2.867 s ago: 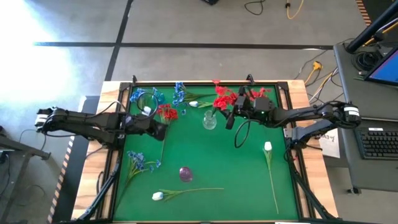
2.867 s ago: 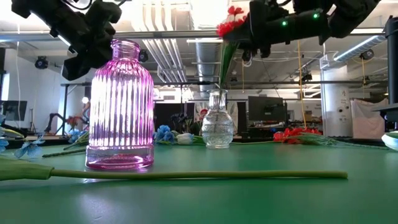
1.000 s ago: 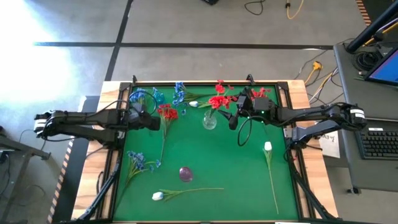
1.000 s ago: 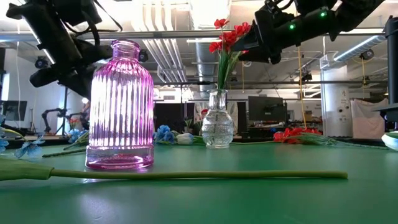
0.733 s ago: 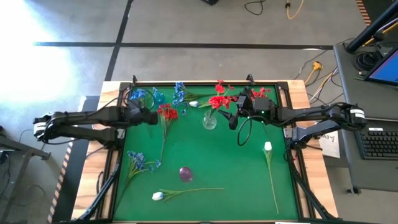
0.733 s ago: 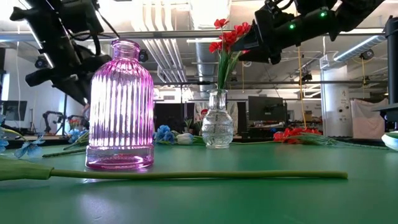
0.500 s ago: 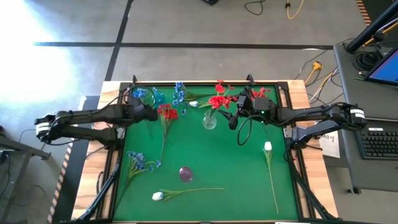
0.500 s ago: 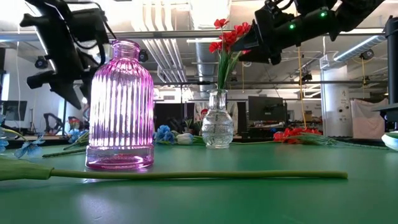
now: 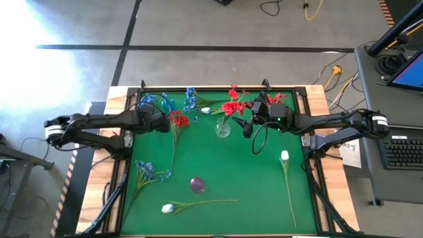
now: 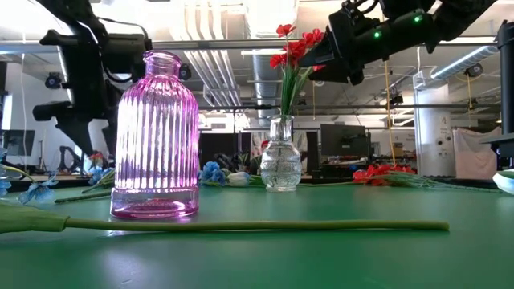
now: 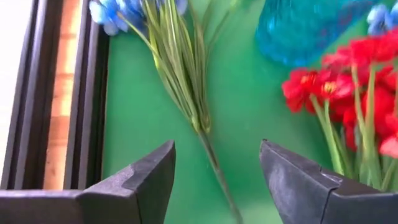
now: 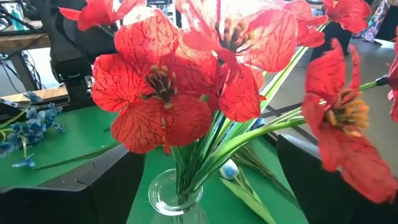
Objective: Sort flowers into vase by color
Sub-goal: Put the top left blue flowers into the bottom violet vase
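Note:
My left gripper [image 11: 217,180] [image 9: 160,118] is open and points steeply down at the table's far left. Its fingers stand on either side of the thin green stem of a blue flower [image 11: 183,81] lying on the green mat, without touching it. A blue vase [image 11: 305,28] [image 9: 168,103] and a lying red flower [image 9: 177,119] are just beside it. My right gripper [image 9: 246,125] [image 12: 211,193] waits open, close to the right of the clear vase [image 9: 223,128], which holds red flowers [image 10: 293,44] upright. A pink vase [image 9: 197,184] stands near the front.
White flowers [image 9: 206,110] lie at the right [image 9: 285,157], near the front [image 9: 167,208] and behind the clear vase. Another blue spray [image 9: 149,173] lies at the left, more blue ones [image 9: 190,98] and red ones [image 9: 274,99] along the far edge. The table's raised rim [image 11: 62,93] is close to my left gripper.
My left gripper has gone from beside the red flower toward the table's far left, sunk lower, tipped more steeply downward and opened. The red flower lies where it was. My right gripper has opened wider and barely moved.

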Controlling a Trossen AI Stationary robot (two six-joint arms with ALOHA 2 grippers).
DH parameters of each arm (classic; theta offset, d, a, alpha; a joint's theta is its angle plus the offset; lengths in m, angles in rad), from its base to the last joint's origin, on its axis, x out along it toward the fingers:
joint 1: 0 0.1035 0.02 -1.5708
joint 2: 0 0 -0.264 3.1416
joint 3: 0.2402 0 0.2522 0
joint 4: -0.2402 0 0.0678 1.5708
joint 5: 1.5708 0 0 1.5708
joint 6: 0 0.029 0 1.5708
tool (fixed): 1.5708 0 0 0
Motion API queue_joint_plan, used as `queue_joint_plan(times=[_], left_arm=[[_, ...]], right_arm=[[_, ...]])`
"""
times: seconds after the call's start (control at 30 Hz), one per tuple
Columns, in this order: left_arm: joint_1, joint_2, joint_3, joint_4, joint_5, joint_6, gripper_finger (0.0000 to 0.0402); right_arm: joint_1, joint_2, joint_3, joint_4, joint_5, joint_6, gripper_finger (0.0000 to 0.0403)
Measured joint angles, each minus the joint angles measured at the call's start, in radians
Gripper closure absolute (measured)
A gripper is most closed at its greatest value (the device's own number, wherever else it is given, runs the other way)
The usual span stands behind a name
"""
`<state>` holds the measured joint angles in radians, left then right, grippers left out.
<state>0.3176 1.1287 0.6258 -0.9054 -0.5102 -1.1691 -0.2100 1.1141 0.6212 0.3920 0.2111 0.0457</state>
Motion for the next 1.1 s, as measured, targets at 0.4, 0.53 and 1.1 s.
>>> queue_joint_plan(times=[0.4,0.53,1.1], left_arm=[[-0.123,0.008,0.058,0.004,0.240,0.095,0.0180],[-0.194,0.023,0.088,0.031,0.239,0.099,0.0180],[-0.130,0.171,0.080,0.055,0.100,0.069,0.0188]], right_arm=[[0.000,0.000,0.000,0.000,0.000,0.023,0.0053],[0.000,0.000,0.000,0.000,0.000,0.025,0.0053],[0.000,0.000,0.000,-0.001,0.000,0.026,0.0053]])
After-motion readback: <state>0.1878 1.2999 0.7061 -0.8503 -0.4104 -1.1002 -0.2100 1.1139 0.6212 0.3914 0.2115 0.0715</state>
